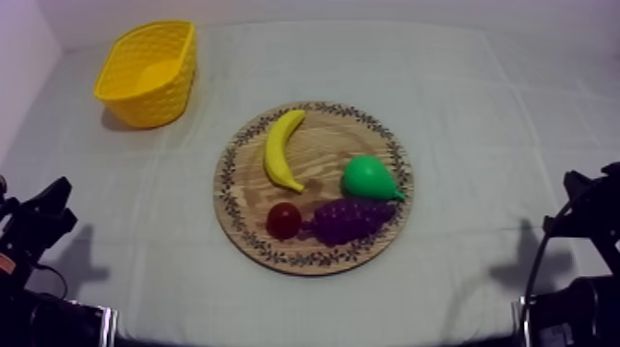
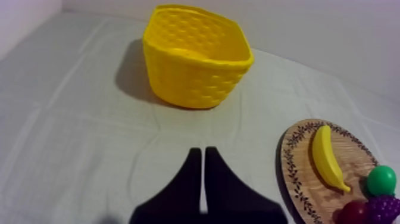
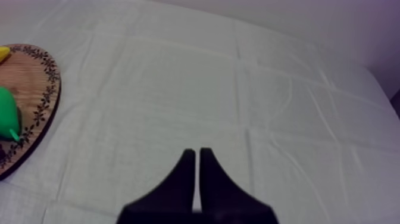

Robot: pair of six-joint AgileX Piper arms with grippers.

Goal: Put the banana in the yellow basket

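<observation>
I think you have not started yet. On the bench [image 1: 480, 138], the wooden board [image 1: 325, 152] sits mid-frame in the top view, and the yellow basket [image 1: 157, 101] is at the upper left. The banana [image 1: 280, 148] lies on the board's left side. Your left claw [image 2: 202, 150] and right claw [image 3: 194, 152] are squeezed closed and hold nothing. Next, open one and reach for the banana. There is no writing to read.

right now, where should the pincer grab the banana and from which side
The banana lies flat and curved on the board, with the small red fruit close to its near tip. So probably take its middle from straight above, closing across its narrow width, where there is free room on either side.
</observation>
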